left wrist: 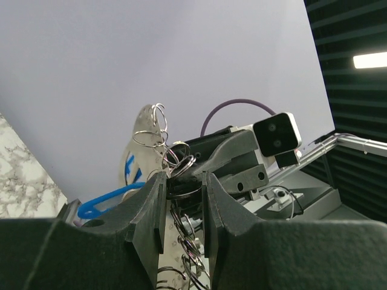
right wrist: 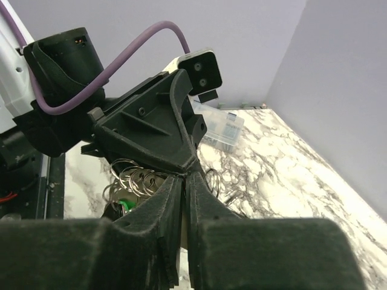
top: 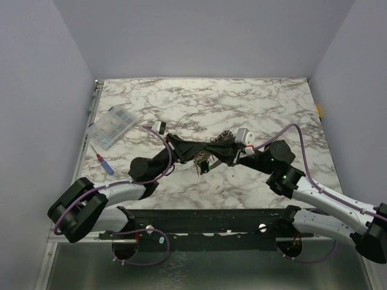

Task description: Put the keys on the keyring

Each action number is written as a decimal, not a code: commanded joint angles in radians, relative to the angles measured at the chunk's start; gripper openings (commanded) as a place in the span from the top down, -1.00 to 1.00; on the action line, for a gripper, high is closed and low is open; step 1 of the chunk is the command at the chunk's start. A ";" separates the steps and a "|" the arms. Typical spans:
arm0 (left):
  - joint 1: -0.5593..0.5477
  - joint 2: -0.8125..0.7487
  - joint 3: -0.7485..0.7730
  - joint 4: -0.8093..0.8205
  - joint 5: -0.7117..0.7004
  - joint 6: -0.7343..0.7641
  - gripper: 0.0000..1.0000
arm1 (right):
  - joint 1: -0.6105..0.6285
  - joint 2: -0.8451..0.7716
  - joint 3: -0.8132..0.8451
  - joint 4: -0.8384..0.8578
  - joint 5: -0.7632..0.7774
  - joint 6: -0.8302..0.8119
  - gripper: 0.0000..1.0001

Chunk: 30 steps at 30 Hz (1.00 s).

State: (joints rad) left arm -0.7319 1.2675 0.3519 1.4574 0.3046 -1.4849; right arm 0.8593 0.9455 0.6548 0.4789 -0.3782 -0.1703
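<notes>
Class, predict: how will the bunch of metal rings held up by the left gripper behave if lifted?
Probably floppy: the bunch of rings is loosely linked loops, so it should dangle and swing from the left gripper. Likely slippery too: thin, shiny wire offers little to grip.

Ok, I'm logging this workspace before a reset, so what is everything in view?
table: one, grey-veined white marble, under everything
compartment box: one, clear plastic, left side of the table
screwdriver: one, red and blue, left edge, nearer than the box
small object: one, orange, right table edge
keyrings: a bunch, count unclear, silvery wire, held up mid-table between the end effectors
keys: count unclear, dark, hanging under the bunch
cables: purple, one along each arm
left end effector: one, black, closed on the keyrings
right end effector: one, black, fingers almost together at the keyrings
</notes>
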 commanded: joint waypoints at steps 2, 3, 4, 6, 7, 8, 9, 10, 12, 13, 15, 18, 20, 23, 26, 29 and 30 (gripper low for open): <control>-0.029 -0.022 0.048 0.325 0.097 -0.023 1.00 | 0.016 0.059 0.043 -0.055 0.043 -0.038 0.88; -0.028 -0.023 0.049 0.325 0.098 -0.024 1.00 | 0.016 0.061 0.046 -0.067 0.047 -0.040 0.93; -0.027 -0.022 0.051 0.324 0.099 -0.026 1.00 | 0.017 0.064 0.051 -0.080 0.052 -0.043 0.98; -0.029 -0.023 0.054 0.324 0.102 -0.026 1.00 | 0.017 0.067 0.059 -0.106 0.056 -0.049 0.99; -0.028 -0.024 0.054 0.324 0.103 -0.027 1.00 | 0.017 0.066 0.062 -0.119 0.059 -0.051 0.99; -0.027 -0.023 0.052 0.324 0.104 -0.027 0.97 | 0.017 0.063 0.065 -0.127 0.070 -0.046 0.99; -0.027 -0.023 0.049 0.324 0.103 -0.026 0.83 | 0.017 0.058 0.064 -0.130 0.078 -0.043 0.99; -0.028 -0.026 0.044 0.324 0.102 -0.025 0.67 | 0.017 0.051 0.061 -0.130 0.079 -0.044 0.99; -0.028 -0.033 0.031 0.321 0.096 -0.018 0.41 | 0.016 0.033 0.060 -0.133 0.083 -0.042 0.99; -0.028 -0.041 0.025 0.315 0.094 -0.012 0.30 | 0.017 0.026 0.061 -0.138 0.083 -0.040 0.99; -0.029 -0.055 0.015 0.295 0.090 0.000 0.16 | 0.017 0.010 0.061 -0.147 0.081 -0.036 0.99; -0.028 -0.090 -0.002 0.256 0.073 0.026 0.03 | 0.017 -0.014 0.057 -0.158 0.071 -0.028 0.99; -0.028 -0.121 -0.008 0.192 0.071 0.059 -0.04 | 0.017 -0.028 0.053 -0.162 0.068 -0.018 0.99; -0.028 -0.173 -0.013 0.089 0.067 0.118 -0.10 | 0.017 -0.036 0.049 -0.178 0.065 -0.010 0.99; -0.028 -0.214 -0.005 -0.014 0.073 0.186 -0.18 | 0.017 -0.050 0.045 -0.180 0.053 0.000 0.99; -0.028 -0.259 0.002 -0.134 0.072 0.263 -0.32 | 0.017 -0.066 0.044 -0.185 0.041 0.006 0.99; -0.028 -0.274 0.003 -0.174 0.072 0.290 -0.33 | 0.017 -0.070 0.044 -0.188 0.038 0.007 0.99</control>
State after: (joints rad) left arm -0.7471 1.0718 0.3370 1.3552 0.3286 -1.3193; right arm 0.8879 0.8886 0.7040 0.3626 -0.3641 -0.1684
